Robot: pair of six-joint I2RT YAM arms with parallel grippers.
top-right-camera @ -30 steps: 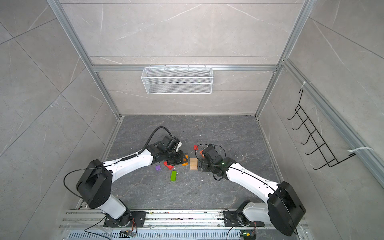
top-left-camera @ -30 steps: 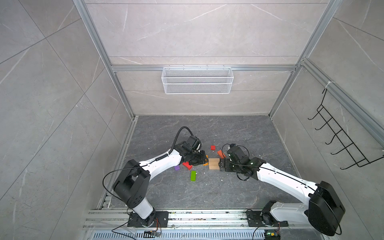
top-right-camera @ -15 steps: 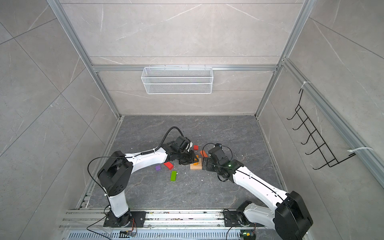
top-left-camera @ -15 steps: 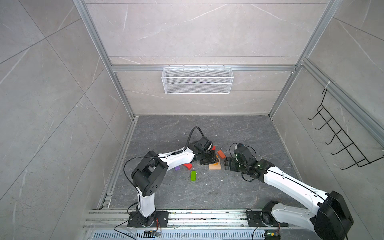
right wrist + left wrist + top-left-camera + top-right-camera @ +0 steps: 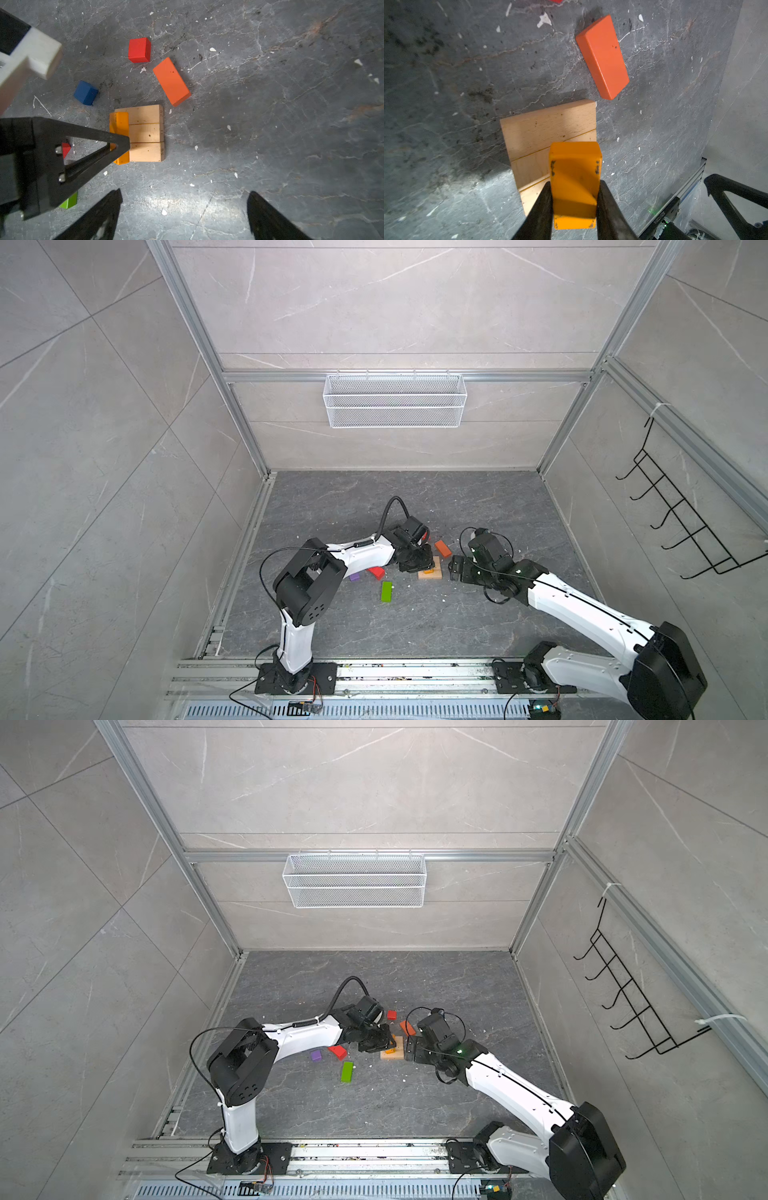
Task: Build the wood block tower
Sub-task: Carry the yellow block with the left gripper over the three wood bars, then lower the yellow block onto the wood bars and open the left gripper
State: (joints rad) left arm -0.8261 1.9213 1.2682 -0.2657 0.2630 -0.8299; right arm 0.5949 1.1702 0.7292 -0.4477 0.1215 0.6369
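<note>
In a top view my left gripper (image 5: 419,565) hangs over the tan base (image 5: 435,575). Left wrist: it pinches the yellow block (image 5: 574,180) crosswise, I judge to span the seams. Right wrist: my right gripper (image 5: 185,194) stands spread, empty, alongside.

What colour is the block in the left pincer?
Yellow-orange block, clearest in the left wrist view.

Centre: three-bar base (image 5: 145,133) flat on tabletop (image 5: 270,124); fourth bar (image 5: 574,182) over base left edge. Behind-right of base: loose bar (image 5: 171,81). Farther behind base: cube (image 5: 139,49).
</note>
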